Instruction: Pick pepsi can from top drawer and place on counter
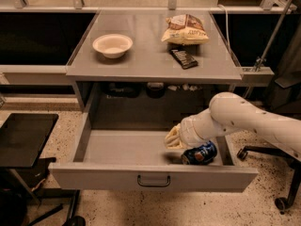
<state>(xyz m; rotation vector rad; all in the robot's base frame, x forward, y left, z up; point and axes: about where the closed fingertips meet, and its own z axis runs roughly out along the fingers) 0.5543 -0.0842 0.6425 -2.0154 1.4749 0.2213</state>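
The pepsi can (200,153) is blue with silver ends and lies on its side in the right front corner of the open top drawer (94,175). My gripper (172,138) is cream-coloured, at the end of the white arm that reaches in from the right. It hangs low inside the drawer just left of the can and slightly behind it, close to the can's left end. The arm's wrist passes over the can's upper edge. The counter (150,60) is the grey top above the drawer.
On the counter are a white bowl (112,45) at the left, a chip bag (185,29) at the back right and a dark rectangular bar (183,58) in front of it. A black side table (23,135) stands left. A chair base (277,173) is at the right.
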